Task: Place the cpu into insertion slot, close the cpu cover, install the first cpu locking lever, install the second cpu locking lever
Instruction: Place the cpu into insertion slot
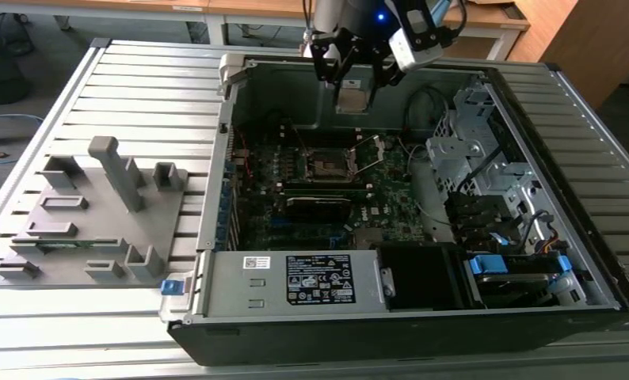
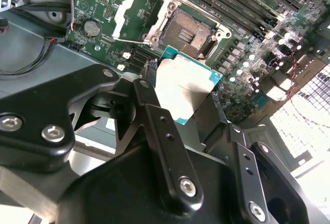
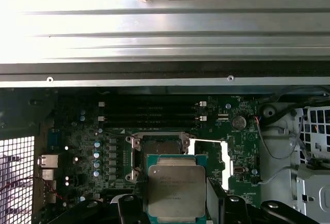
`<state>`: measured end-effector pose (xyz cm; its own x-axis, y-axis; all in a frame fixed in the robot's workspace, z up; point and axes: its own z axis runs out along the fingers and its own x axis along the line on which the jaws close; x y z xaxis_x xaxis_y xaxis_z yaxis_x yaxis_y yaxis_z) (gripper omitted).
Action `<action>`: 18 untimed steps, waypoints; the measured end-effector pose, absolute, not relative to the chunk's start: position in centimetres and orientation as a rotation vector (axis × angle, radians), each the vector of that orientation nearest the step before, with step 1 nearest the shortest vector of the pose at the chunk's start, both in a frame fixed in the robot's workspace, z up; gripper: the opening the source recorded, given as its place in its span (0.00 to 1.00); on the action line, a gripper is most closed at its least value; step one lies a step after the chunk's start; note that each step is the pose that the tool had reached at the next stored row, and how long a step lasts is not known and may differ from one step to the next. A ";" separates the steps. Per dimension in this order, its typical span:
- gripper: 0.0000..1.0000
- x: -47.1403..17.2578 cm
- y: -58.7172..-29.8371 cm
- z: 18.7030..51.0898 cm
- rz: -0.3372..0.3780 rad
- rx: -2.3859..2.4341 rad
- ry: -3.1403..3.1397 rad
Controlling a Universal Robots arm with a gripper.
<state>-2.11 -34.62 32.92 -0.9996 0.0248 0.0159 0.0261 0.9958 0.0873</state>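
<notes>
My gripper [image 1: 354, 89] hangs over the far part of the open computer case, shut on the cpu [image 1: 354, 100], a small flat square chip. In both wrist views the cpu [image 2: 186, 82] [image 3: 176, 188] sits between the two black fingers [image 2: 154, 121], its grey metal top showing in the first wrist view. The insertion slot [image 1: 329, 165] [image 2: 192, 30] [image 3: 157, 147] lies below on the green motherboard, dark and bare inside its silver rim. The cpu is above it and apart from it. The cpu cover [image 2: 138, 13] [image 3: 223, 159] is swung open beside the slot.
A silver box with a white label [image 1: 293, 281] fills the near end of the case. Long black memory slots [image 1: 320, 190] lie beside the socket. A drive cage and cables [image 1: 473, 154] stand at the exterior view's right. A grey fixture tray [image 1: 93, 214] rests outside the case.
</notes>
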 end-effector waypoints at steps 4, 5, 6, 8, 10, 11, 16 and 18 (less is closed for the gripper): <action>0.54 -2.1 -34.6 32.8 -0.137 -0.040 -3.124; 0.54 -2.1 -34.6 32.8 -0.137 -0.040 -3.124; 0.54 -2.1 -34.6 32.8 -0.137 -0.040 -3.124; 0.54 -2.1 -34.6 32.7 -0.137 -0.040 -3.124; 0.54 -2.1 -34.6 32.6 -0.137 -0.040 -3.124; 0.54 -2.1 -34.6 32.5 -0.137 -0.040 -3.124; 0.54 -2.1 -34.6 32.5 -0.137 -0.040 -3.124; 0.54 -2.1 -34.6 32.5 -0.137 -0.040 -3.124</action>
<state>-2.11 -34.62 32.47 -0.9996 0.0248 0.0159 0.0261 0.9958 0.0873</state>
